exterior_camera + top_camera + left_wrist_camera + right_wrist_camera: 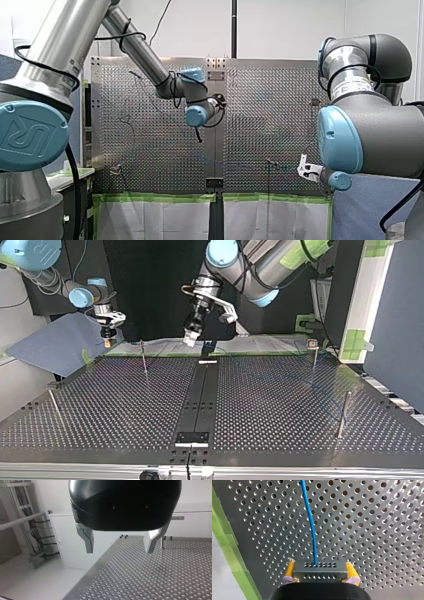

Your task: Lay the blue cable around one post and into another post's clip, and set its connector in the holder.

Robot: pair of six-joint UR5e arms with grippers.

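The right gripper (320,568) is clamped on the connector (319,574), a dark rectangular block with rows of small holes, which is pinched at both ends by the yellow pads (291,568). The blue cable (311,522), thin and smooth, is seen leaving the block's face and running ahead in a gentle curve over the perforated metal table (374,530), beside a strip of green tape (227,547). The left gripper (119,545) is spread wide. Nothing is held between its angular metal fingers (88,538), which are poised above the table's edge.
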